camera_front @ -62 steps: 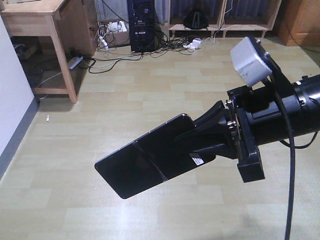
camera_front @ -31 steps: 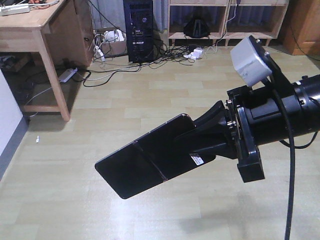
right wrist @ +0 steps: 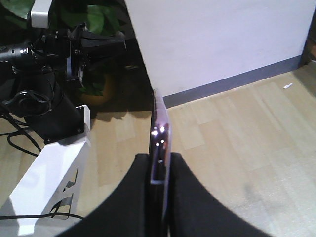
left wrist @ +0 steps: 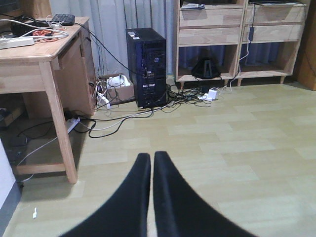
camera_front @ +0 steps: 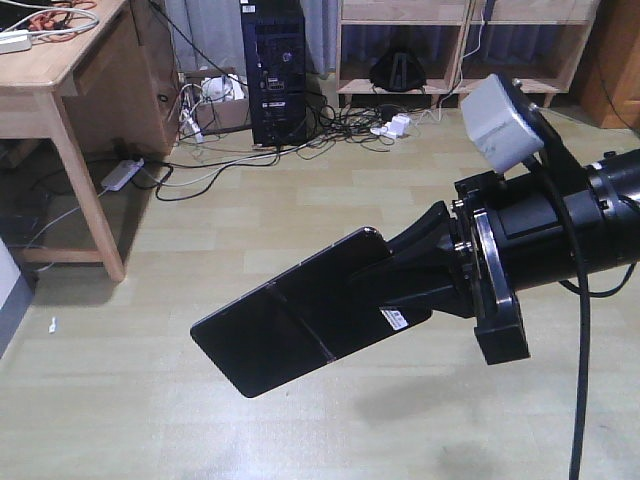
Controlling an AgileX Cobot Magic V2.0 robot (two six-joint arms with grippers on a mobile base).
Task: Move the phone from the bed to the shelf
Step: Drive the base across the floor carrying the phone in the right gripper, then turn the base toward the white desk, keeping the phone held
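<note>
The right gripper (right wrist: pixel 159 165) clamps the phone (camera_front: pixel 290 325) by one short end, hiding that end, above the floor (camera_front: pixel 150 420). The left gripper (left wrist: pixel 151 160) is pressed closed, holding nothing. The shelf (left wrist: pixel 222 34), its top cut off, stands far behind.

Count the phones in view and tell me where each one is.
1. The phone is clamped in the right tool, held out above the floor. The shut left tool holds none. More could lie outside these views.
</note>
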